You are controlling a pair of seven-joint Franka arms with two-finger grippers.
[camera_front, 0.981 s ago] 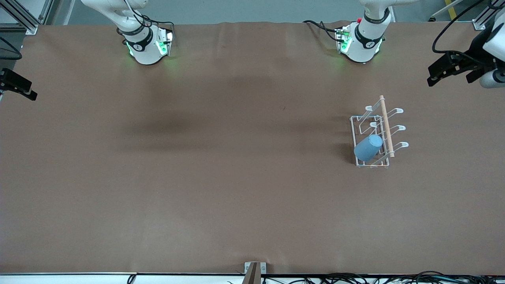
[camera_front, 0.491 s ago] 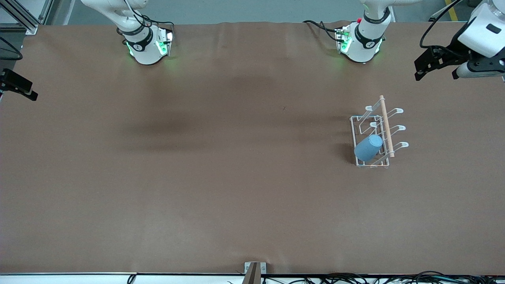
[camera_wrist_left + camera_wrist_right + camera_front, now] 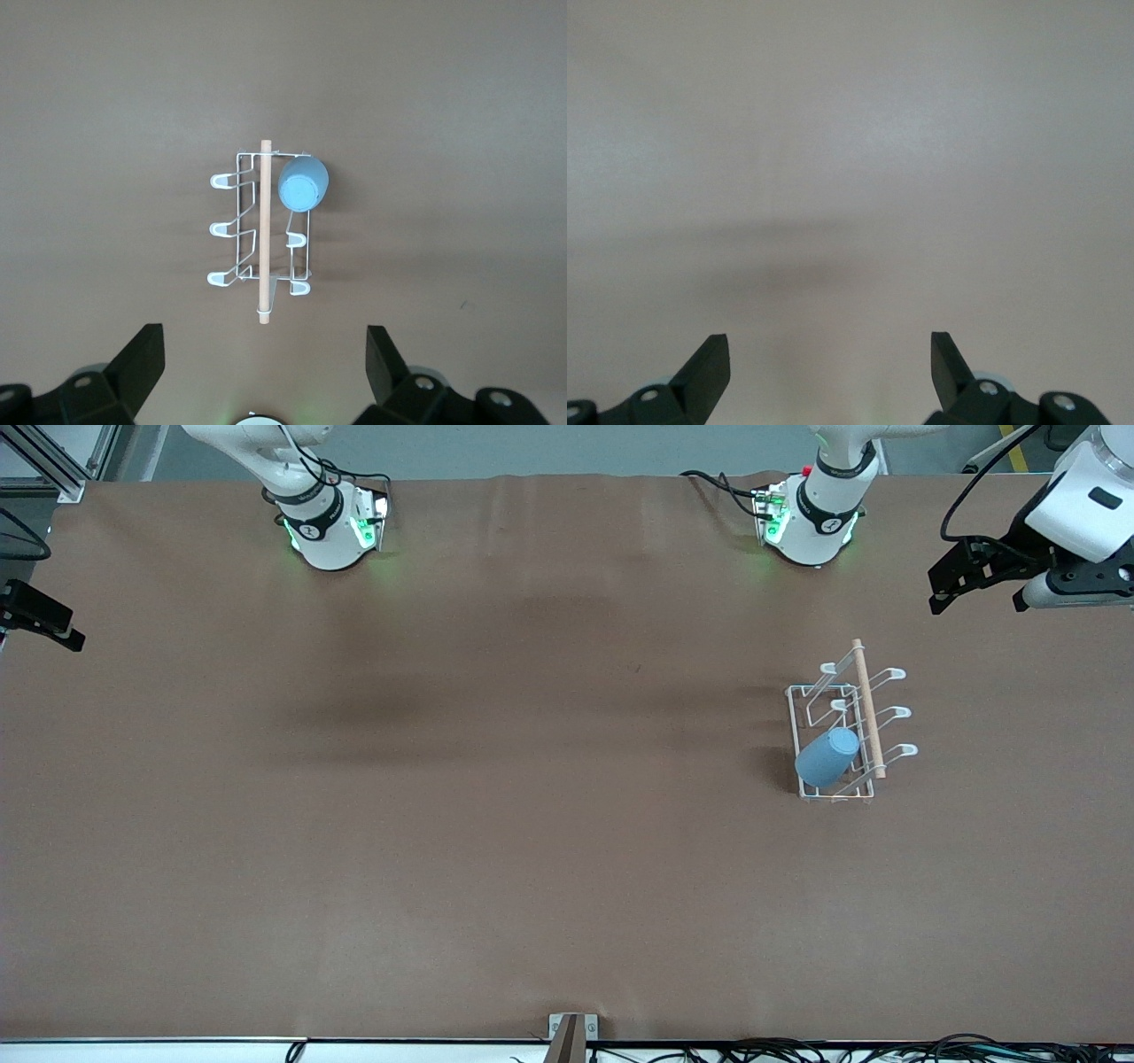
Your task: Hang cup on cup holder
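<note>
The light-blue cup (image 3: 826,756) hangs tilted, mouth down, on a peg of the white wire cup holder (image 3: 864,691), at the rack's end nearest the front camera. My left gripper (image 3: 974,602) is open and empty. It hovers high over the left arm's end of the table, apart from the rack. The left wrist view shows the cup (image 3: 303,182) and the cup holder (image 3: 263,230) below the left gripper (image 3: 266,341). My right gripper (image 3: 829,345) is open over bare table. In the front view the right gripper (image 3: 44,620) waits at the right arm's end of the table.
A brown cloth (image 3: 496,824) covers the whole table. Both arm bases (image 3: 328,522) stand along its edge farthest from the front camera. Cables (image 3: 797,1050) lie along the edge nearest that camera.
The left arm's hand has come down slightly, shifting its gripper a little toward the table's middle. Cup, rack and right gripper have not moved.
</note>
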